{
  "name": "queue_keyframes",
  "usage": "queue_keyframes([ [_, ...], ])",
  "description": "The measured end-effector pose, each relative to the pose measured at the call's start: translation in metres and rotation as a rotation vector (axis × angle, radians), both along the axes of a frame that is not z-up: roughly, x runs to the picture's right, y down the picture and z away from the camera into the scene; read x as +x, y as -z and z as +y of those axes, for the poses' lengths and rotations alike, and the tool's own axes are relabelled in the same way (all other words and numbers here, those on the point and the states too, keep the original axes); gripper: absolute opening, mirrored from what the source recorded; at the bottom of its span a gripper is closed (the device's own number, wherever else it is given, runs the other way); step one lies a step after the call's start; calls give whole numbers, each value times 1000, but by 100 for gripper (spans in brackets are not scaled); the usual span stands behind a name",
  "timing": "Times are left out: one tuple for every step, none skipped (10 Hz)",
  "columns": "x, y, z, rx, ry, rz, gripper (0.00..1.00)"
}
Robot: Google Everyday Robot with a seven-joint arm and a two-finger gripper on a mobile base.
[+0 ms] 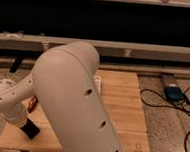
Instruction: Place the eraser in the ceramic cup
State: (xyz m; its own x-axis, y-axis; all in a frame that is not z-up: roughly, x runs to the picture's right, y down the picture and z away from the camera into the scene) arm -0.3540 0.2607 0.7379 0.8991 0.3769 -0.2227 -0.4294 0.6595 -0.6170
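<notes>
My white arm (71, 103) fills the middle of the view and covers most of the wooden table (123, 113). My gripper (29, 128) is the white end of the arm, low over the table's front left part. The eraser and the ceramic cup are hidden or out of view. A small dark-red oblong thing (32, 103) lies just behind the gripper, next to the wrist. A bit of a white thing with dark marks (97, 82) shows at the arm's right edge near the table's middle.
A blue-and-black device (172, 92) with black cables (186, 106) lies on the speckled floor to the right of the table. A long low rail (141, 50) runs along the dark wall behind the table.
</notes>
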Motion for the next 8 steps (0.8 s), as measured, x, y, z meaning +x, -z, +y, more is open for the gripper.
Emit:
queue_keyframes([
  [-1, 0, 3, -7, 2, -3, 80],
  [-1, 0, 6, -11, 2, -5, 80],
  [-1, -2, 8, -14, 2, -6, 80],
  [-1, -3, 11, -17, -1, -2, 80],
  [-1, -4, 13, -19, -3, 1, 80],
  [0, -6, 14, -19, -4, 5, 80],
  [0, -7, 14, -15, -4, 8, 80],
  [-1, -8, 14, -12, -1, 13, 80],
])
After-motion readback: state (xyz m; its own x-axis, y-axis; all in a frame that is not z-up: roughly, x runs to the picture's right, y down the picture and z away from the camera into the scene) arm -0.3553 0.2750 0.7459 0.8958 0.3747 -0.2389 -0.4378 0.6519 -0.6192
